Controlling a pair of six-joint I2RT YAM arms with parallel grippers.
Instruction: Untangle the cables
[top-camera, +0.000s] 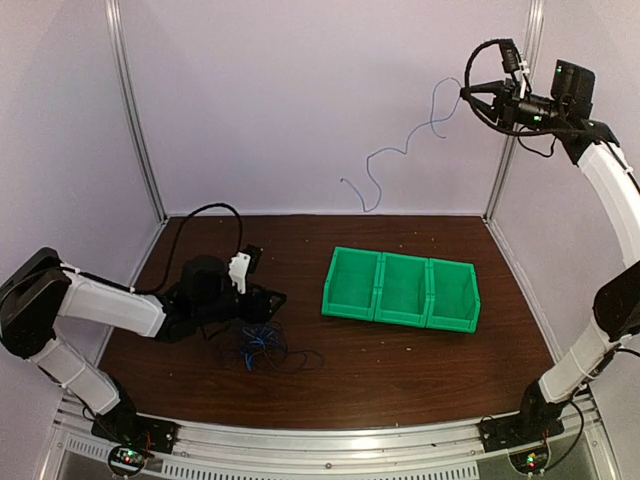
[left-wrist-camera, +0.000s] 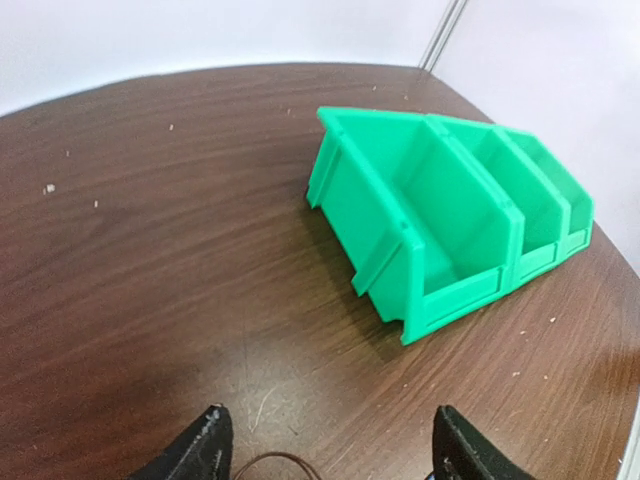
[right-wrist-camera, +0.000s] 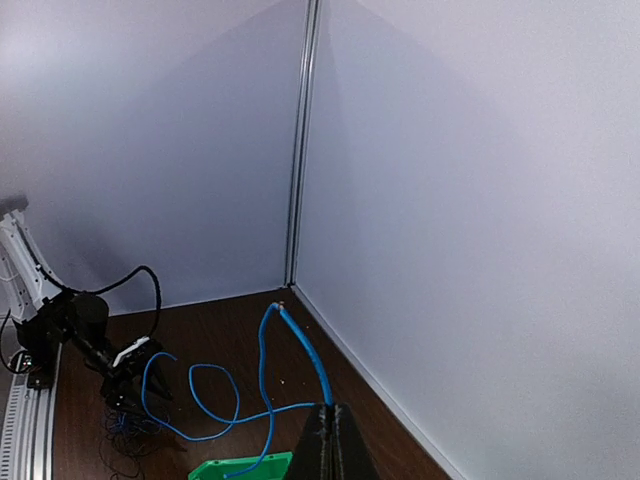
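A small tangle of thin black and blue cables (top-camera: 260, 345) lies on the brown table, just in front of my left gripper (top-camera: 274, 300). That gripper is low over the table, open and empty (left-wrist-camera: 335, 452), and a thin dark loop (left-wrist-camera: 270, 462) shows between its fingers. My right gripper (top-camera: 466, 93) is raised high at the back right. It is shut on a blue cable (top-camera: 400, 151) that hangs from it in loose curves in the air. In the right wrist view the cable (right-wrist-camera: 305, 350) comes out of the closed gripper (right-wrist-camera: 335, 412), with the tangle (right-wrist-camera: 125, 440) far below.
A row of three joined green bins (top-camera: 402, 290) stands right of centre and also shows in the left wrist view (left-wrist-camera: 450, 220). Pale walls with metal posts enclose the table at the back and sides. The left arm's thick black cable (top-camera: 205, 215) arcs over the back left.
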